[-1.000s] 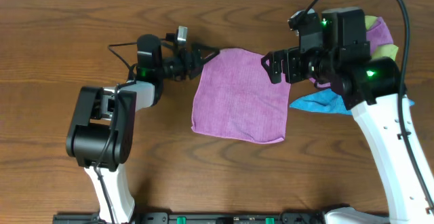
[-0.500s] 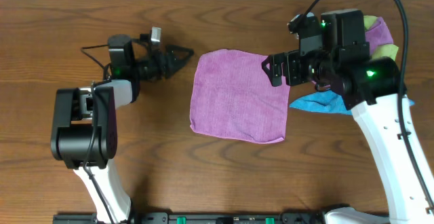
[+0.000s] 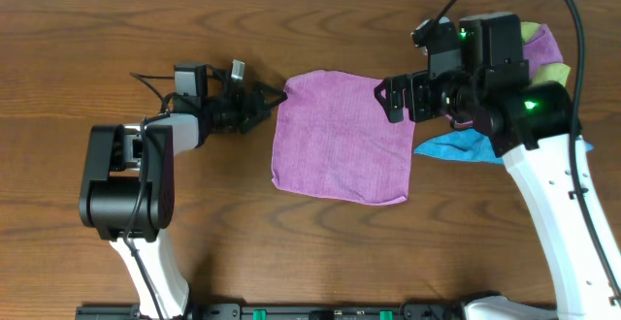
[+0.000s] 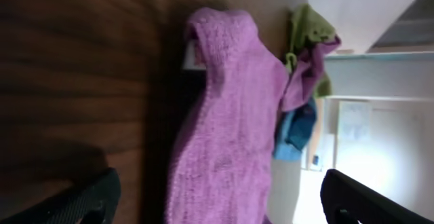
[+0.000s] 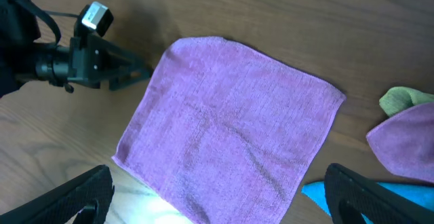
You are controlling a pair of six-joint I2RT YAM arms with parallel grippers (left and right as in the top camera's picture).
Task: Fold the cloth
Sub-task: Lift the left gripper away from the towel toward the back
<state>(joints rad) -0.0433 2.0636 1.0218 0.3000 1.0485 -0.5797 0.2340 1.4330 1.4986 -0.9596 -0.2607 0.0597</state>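
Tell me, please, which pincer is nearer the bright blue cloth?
Right. The right pincer hangs over the lilac cloth, near the blue cloth; the left pincer is off the lilac cloth's far, left edge.

Bare table [image 3: 320, 252] runs along the near edge of the cloth [image 3: 340, 136]. My left gripper [image 3: 277, 103] stands wide open just beside its left edge. My right gripper [image 3: 387, 102], also open, hangs over its right side (a blue cloth [image 3: 451, 148] and a bunched purple-and-green heap [image 3: 545, 47] crowd the wood there).
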